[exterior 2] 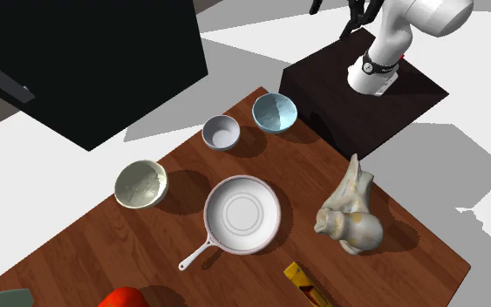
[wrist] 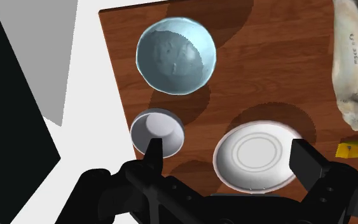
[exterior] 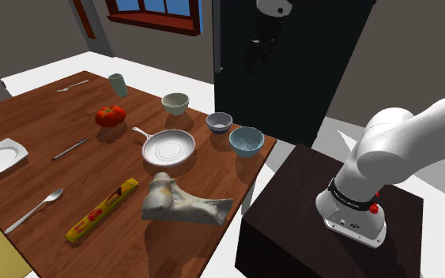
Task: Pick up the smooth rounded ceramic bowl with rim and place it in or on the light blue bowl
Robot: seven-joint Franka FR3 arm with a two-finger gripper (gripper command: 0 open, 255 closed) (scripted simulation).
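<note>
Reading the shoulder view from its left: white frying pan (exterior: pixel 169 147), then the small grey bowl (exterior: pixel 219 122) (judged the item to lift), then the light blue bowl (exterior: pixel 246 140) just beside it near the table (exterior: pixel 47 130) corner. The hand (wrist: pixel 230 156) hangs above, jaws apart because nothing is gripped yet.

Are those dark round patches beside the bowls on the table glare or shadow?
Shadow, not glare: in the second exterior view the cream bowl and the figurine each throw a soft dark patch on the wooden table; in the wrist view such patches lie beside the light blue bowl and white pan.
</note>
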